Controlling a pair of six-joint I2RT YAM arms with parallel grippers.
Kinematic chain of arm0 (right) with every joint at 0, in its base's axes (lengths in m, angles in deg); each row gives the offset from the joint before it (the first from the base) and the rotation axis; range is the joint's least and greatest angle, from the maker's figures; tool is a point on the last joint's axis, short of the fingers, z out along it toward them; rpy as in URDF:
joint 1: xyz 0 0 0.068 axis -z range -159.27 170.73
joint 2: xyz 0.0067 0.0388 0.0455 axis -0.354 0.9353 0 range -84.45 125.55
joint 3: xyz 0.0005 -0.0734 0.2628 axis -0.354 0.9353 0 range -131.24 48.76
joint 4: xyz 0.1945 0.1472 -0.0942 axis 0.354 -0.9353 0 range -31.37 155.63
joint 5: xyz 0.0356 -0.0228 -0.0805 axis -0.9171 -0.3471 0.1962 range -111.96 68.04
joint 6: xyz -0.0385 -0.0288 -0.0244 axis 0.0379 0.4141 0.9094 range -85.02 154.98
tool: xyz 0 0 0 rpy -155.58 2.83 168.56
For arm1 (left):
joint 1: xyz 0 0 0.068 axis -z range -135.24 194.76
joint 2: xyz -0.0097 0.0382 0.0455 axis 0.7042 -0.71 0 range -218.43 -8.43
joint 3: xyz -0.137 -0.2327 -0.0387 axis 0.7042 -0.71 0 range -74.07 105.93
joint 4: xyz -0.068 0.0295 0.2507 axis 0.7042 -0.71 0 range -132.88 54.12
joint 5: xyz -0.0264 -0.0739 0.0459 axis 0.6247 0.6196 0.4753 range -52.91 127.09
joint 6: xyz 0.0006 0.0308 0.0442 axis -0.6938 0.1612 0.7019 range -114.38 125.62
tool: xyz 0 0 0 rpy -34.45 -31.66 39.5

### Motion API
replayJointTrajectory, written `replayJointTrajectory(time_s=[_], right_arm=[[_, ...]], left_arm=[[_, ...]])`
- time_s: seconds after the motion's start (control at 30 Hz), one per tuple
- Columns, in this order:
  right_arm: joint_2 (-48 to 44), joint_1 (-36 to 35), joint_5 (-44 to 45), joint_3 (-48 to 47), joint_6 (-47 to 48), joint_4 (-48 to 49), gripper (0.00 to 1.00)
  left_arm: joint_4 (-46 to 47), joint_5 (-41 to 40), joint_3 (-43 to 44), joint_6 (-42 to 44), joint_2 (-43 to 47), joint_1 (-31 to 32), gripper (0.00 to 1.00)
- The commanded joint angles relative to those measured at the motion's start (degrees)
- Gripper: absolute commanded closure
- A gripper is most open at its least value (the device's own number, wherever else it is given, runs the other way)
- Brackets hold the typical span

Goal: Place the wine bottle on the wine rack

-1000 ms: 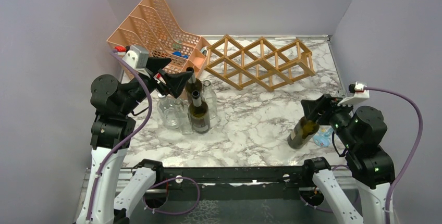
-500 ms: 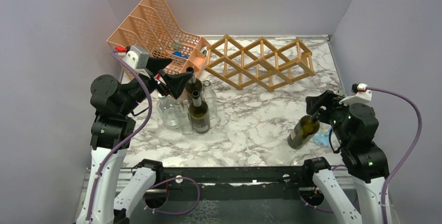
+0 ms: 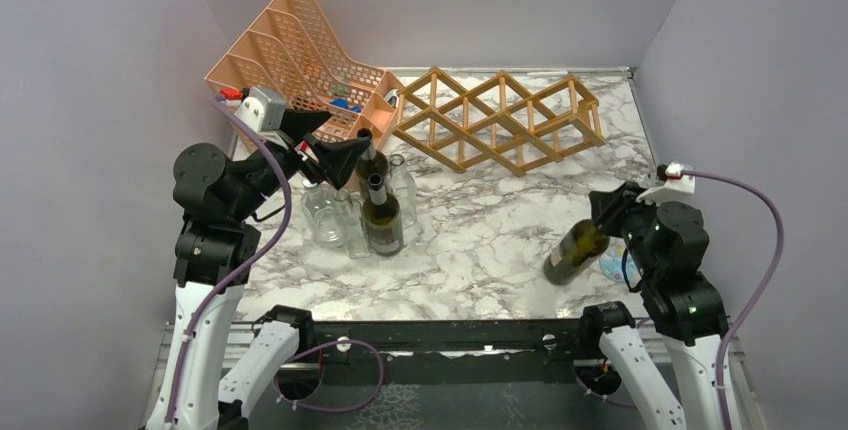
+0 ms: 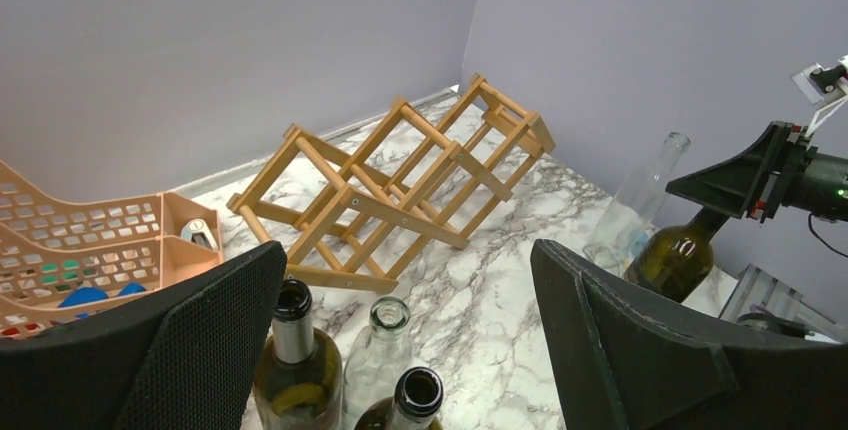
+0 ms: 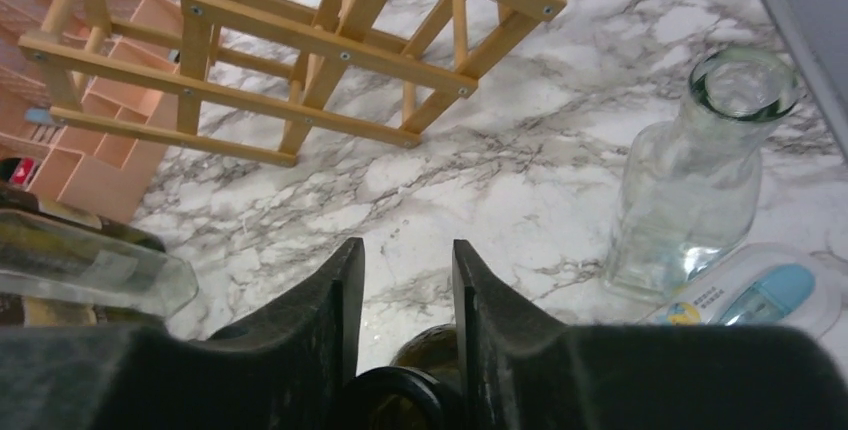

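A dark green wine bottle [image 3: 573,251] leans at the table's right side, its body on or just above the marble. My right gripper [image 3: 605,213] is shut on its neck. In the right wrist view the bottle's mouth and shoulder [image 5: 432,348] sit between the closed-in fingers of the right gripper [image 5: 408,270]. The wooden lattice wine rack [image 3: 500,120] lies at the back centre with nothing in its cells; it also shows in both wrist views [image 4: 400,185] [image 5: 290,40]. My left gripper [image 3: 330,150] hangs wide open above a cluster of bottles, holding nothing [image 4: 410,250].
Under the left gripper stand dark bottles [image 3: 381,220] and clear glass bottles [image 3: 335,215]. A peach perforated file organizer [image 3: 295,55] sits at the back left. A clear carafe [image 5: 700,170] and a blue-and-white packet [image 5: 750,295] are beside the held bottle.
My right gripper has closed on the wine bottle's neck, and the bottle has shifted slightly left. The left arm has not moved.
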Motion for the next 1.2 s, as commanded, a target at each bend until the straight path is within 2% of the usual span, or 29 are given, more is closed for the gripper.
replayJointTrajectory(time_s=[0.0, 0.1, 0.13, 0.27, 0.43, 0.7, 0.9, 1.17], right_arm=[[0.3, 0.2, -3.2, -0.5, 1.5, 4.0, 0.81], [0.7, 0.2, -4.3, -1.6, 2.8, 4.5, 0.97], [0.8, 0.2, -4.6, -2.0, 3.2, 4.8, 0.99], [1.2, 0.2, -8.1, -3.5, 4.7, 6.7, 0.99], [4.5, 0.2, -14.7, -6.1, 4.1, 7.8, 0.99], [9.6, 0.2, -20.9, -8.4, 1.2, 9.0, 0.99], [11.8, 0.2, -25.6, -10.1, -0.6, 8.9, 0.99], [13.6, 0.2, -32.0, -14.0, -1.2, 9.3, 0.99]], left_arm=[[4.7, 3.8, -0.5, -2.6, -0.6, 0.7, 0.01], [7.0, 7.0, -0.6, -5.1, -1.7, 1.3, 0.01], [7.6, 8.0, -0.4, -5.9, -2.2, 1.5, 0.01], [10.2, 11.1, 0.3, -9.4, -3.8, 2.2, 0.01], [17.7, 15.6, -0.9, -16.7, -6.5, 4.6, 0.01], [22.6, 8.6, -3.7, -15.9, -11.8, 22.1, 0.01], [22.1, 3.9, -5.4, -6.9, -18.0, 37.8, 0.02], [23.1, -4.1, -8.4, -1.1, -27.7, 46.0, 0.01]])
